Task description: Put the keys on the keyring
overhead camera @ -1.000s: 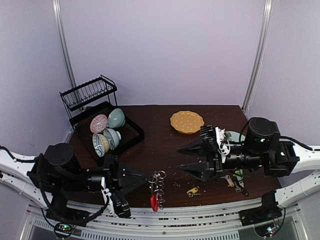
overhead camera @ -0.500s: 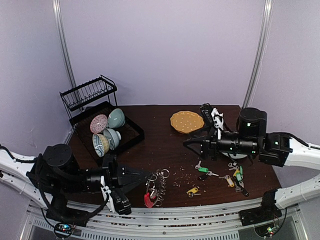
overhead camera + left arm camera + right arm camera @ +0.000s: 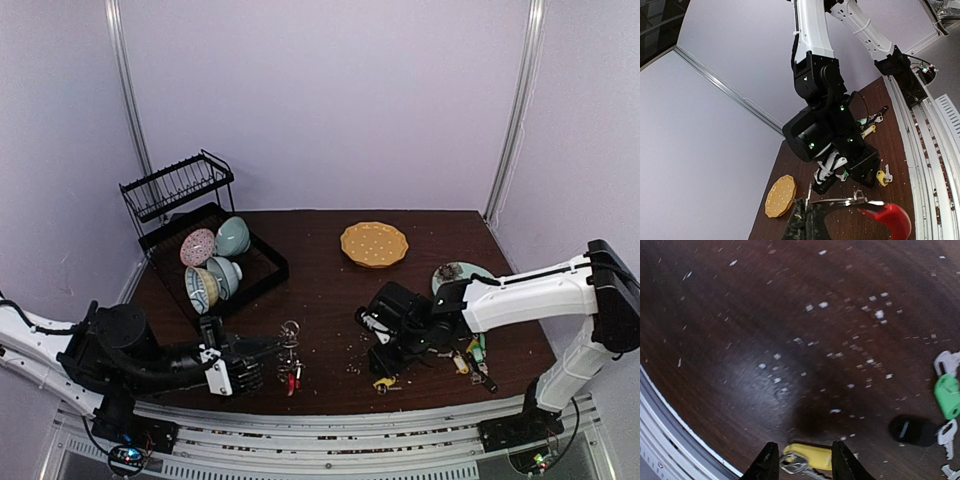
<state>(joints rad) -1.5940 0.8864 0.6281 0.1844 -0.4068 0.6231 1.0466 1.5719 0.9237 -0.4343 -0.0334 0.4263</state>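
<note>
My left gripper [image 3: 262,362] is shut on the keyring [image 3: 290,362] and holds it just above the table near the front edge. In the left wrist view the ring's thin band runs out from the closed fingertips [image 3: 807,225], with silver loops [image 3: 856,199] and the red arc [image 3: 890,217] to the right. My right gripper [image 3: 383,368] points down at a yellow-tagged key [image 3: 386,382]. In the right wrist view its fingers [image 3: 767,462] straddle the yellow tag [image 3: 815,456] with small gaps on both sides, so the right gripper [image 3: 805,461] is open. More keys [image 3: 472,352] lie to the right.
A green tag [image 3: 946,395] and a black tag [image 3: 910,429] lie right of the yellow key. The table's front rail [image 3: 670,430] is close by on the left. A dish rack with bowls [image 3: 205,262] stands back left, a yellow dotted plate [image 3: 373,243] at the back, a pale plate [image 3: 455,272] at the right.
The right arm has swung forward and dropped from mid-air onto the yellow key, its jaws narrowing. The left gripper has drawn the keyring slightly left and back, turning it.
</note>
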